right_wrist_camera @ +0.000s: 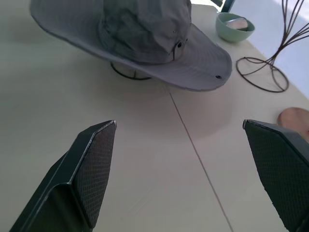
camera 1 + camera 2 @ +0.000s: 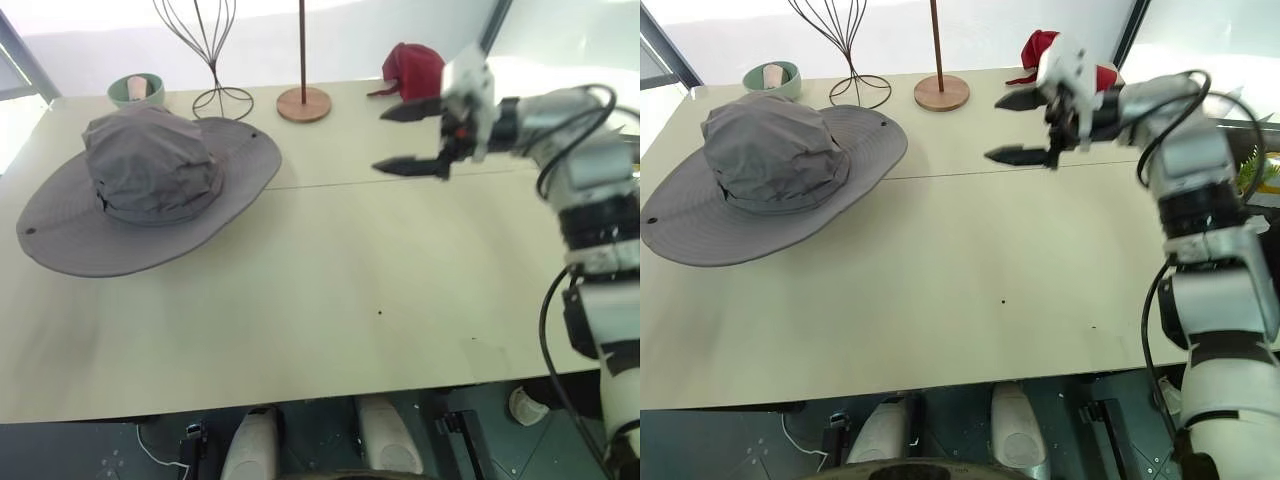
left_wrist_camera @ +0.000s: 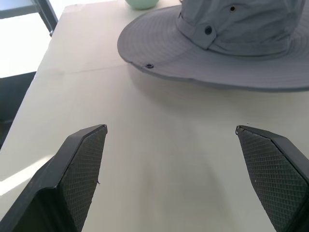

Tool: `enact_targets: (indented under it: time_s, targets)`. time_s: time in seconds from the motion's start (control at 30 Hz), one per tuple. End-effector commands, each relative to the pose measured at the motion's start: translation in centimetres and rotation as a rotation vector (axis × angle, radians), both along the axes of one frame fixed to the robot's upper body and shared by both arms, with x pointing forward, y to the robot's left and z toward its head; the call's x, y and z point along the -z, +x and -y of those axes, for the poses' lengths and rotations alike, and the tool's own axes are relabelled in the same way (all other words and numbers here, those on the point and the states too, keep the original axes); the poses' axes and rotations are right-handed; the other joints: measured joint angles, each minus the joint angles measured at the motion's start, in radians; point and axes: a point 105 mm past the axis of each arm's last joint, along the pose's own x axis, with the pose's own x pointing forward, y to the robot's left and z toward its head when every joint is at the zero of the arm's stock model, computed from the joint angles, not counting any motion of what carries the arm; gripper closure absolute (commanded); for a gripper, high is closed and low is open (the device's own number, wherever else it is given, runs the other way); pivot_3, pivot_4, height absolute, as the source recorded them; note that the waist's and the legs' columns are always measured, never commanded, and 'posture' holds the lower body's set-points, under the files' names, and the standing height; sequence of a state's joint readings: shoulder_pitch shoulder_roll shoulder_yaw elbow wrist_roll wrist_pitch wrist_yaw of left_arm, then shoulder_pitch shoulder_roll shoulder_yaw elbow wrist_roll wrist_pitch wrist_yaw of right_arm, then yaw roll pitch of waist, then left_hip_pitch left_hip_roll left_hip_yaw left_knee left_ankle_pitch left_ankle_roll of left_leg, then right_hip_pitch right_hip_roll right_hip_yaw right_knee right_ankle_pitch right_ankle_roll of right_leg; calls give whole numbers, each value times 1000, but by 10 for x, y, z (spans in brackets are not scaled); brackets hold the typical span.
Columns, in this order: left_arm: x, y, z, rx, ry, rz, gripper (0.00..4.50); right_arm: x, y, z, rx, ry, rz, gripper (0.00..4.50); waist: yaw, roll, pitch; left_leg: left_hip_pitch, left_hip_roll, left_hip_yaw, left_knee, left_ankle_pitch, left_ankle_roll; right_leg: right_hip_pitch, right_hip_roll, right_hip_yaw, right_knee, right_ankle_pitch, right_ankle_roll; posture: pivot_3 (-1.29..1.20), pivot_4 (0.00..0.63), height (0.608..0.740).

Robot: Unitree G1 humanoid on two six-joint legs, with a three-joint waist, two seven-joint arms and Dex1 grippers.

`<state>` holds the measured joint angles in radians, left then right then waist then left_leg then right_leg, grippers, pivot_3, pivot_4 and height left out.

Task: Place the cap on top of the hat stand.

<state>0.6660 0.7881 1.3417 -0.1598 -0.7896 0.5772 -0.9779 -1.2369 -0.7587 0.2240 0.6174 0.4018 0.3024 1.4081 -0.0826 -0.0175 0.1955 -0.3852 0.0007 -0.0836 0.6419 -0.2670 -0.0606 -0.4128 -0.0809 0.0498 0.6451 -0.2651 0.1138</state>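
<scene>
Across the pale table I see the wide-brimmed grey fabric cap already resting over the black wire hat stand, both end effectors spread empty.

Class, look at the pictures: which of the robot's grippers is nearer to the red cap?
Right. The right gripper hovers open just in front of the red cap; the left gripper sits across the table, by the grey hat.

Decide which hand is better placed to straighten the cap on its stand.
Left, probably: the left hand, open, faces the cap close by, while the right hand, open, hangs well off to its right.
</scene>
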Motion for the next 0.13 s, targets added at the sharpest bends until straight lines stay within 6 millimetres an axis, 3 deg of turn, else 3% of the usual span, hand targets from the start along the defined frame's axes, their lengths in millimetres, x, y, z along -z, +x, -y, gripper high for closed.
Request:
enact_targets:
  time_s: [0.03, 0.13]
  targets:
    - [-11, -6, 1, -5, 43, 27, 0, -5, -3, 10, -33, 12, -63, 185, 4, 0, 0, 0, 0, 0, 0, 0, 0, 0, 0, 0, 0, 0, 0, 0, 150, 740]
    - [-10, -6, 1, -4, 42, 28, 0, -9, -2, 12, -39, 34, -103, 185, 9, 1, 1, -2, 0, 2, 0, 0, 0, -3, 0, 0, 0, 0, 0, 0, 150, 740]
